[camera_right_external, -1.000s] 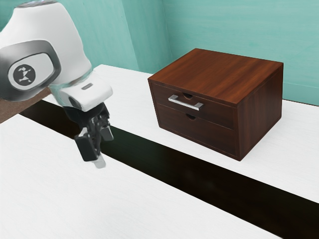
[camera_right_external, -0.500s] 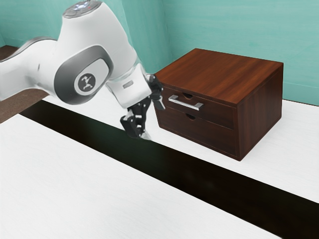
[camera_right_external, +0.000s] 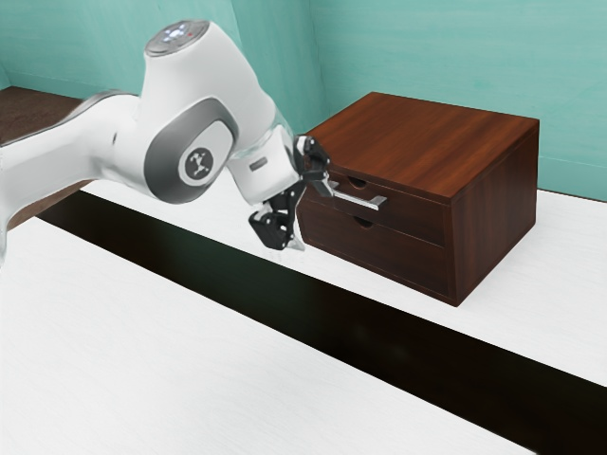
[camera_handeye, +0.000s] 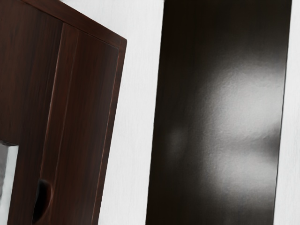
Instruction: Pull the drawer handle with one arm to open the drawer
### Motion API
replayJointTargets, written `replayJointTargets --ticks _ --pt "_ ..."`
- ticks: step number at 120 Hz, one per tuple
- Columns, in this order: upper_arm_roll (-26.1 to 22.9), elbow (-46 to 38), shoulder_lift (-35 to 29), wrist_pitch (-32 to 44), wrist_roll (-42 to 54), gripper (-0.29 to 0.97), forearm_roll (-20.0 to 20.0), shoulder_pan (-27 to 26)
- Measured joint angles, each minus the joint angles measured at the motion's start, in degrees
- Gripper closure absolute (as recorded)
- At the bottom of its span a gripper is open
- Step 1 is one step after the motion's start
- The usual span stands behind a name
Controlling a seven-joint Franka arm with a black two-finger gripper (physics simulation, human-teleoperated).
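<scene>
A: Locate the handle (camera_right_external: 360,197).
B: Cabinet (camera_right_external: 427,142) front, upper drawer (camera_right_external: 408,213), flush. Gripper (camera_right_external: 282,237) hangs just beside the cabinet's front corner; its opening cannot be determined.
A: Procedure?
B: Straddle the handle's middle, clamp, pull squarely away from the cabinet.

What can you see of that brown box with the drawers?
The cabinet is dark reddish-brown wood, standing upright on the white table, beyond the black stripe. Its front has two drawers, one above the other, both looking shut, each with a small notch on top. The upper drawer bears a silver bar handle. The gripper hangs by the front; touching or not, I cannot tell.
</scene>
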Motion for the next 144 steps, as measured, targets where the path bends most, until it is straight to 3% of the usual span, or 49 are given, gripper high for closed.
replayJointTargets --ticks 61,144 --pt "1.5 0.4 5.7 9.8 1.8 0.00 -1.0 1.9" --pt "1.3 5.6 12.6 12.3 2.5 0.00 -1.7 1.1"
